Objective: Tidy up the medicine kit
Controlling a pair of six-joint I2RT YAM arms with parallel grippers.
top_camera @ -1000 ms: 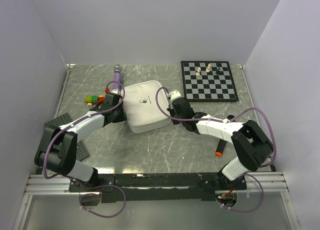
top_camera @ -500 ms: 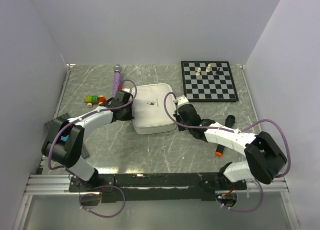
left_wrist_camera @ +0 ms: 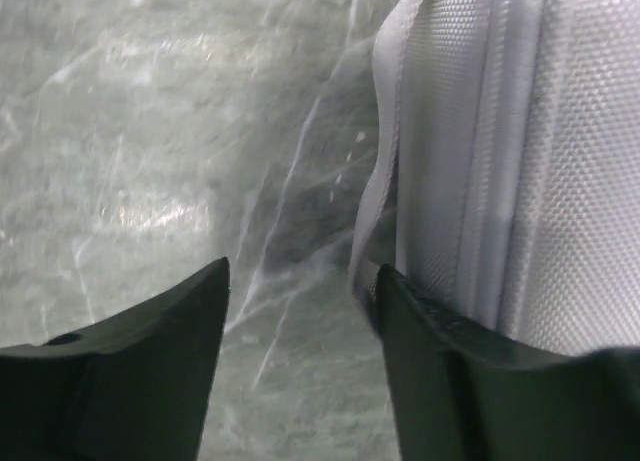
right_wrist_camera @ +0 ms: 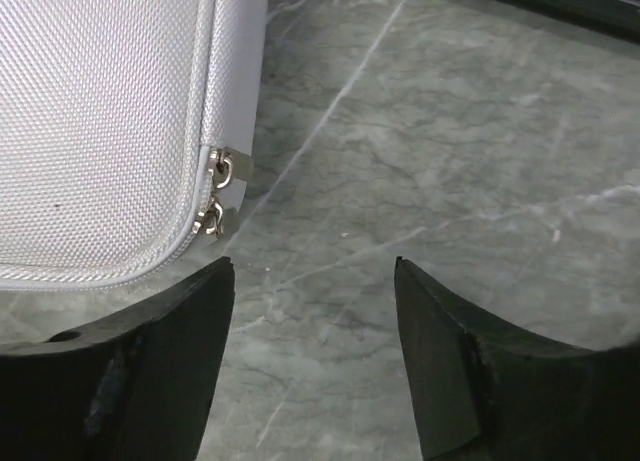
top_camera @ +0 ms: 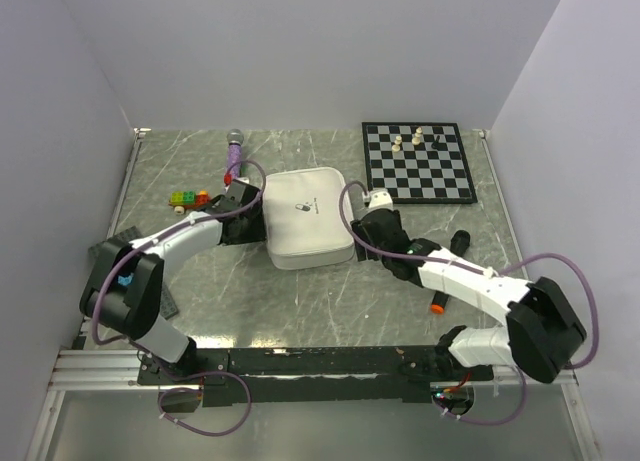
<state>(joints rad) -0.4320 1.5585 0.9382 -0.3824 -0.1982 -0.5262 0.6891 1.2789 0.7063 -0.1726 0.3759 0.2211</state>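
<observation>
Kit: the white kit (top_camera: 308, 221) lies shut and flat at mid-table, between the two grippers.
Left gripper: the left gripper (top_camera: 254, 205) is at the kit's left edge with its jaws apart and holds nothing.
Right gripper: the right gripper (top_camera: 366, 224) is at the kit's right edge with its jaws also spread and empty.
Edges: the kit's far right corner is near the chessboard (top_camera: 440, 176) but apart from it. The bricks (top_camera: 187, 197) and a purple stick (top_camera: 233, 153) lie just beyond the left gripper.
Open room: bare table (top_camera: 300, 301) runs from the kit's near edge to the arm bases. A flashlight (top_camera: 436, 305) lies under the right arm.
Chessboard: a few pieces (top_camera: 418, 138) stand on its far rows.
Writing: there is a small dark logo (top_camera: 306, 209) on the lid, too small to read.
Left wrist view only: it shows the kit's (left_wrist_camera: 520, 161) woven side wall and a loose fabric strip along it. One finger (left_wrist_camera: 450, 371) is close against that wall, but contact cannot be told. Table and the end of the strip show between the left gripper's (left_wrist_camera: 303, 271) tips.
Right wrist view only: two metal zip pulls (right_wrist_camera: 215, 193) hang together at the kit's (right_wrist_camera: 100, 121) rounded corner. They are just above the finger (right_wrist_camera: 150, 361) on that side. Only table lies between the right gripper's (right_wrist_camera: 312, 266) tips.
</observation>
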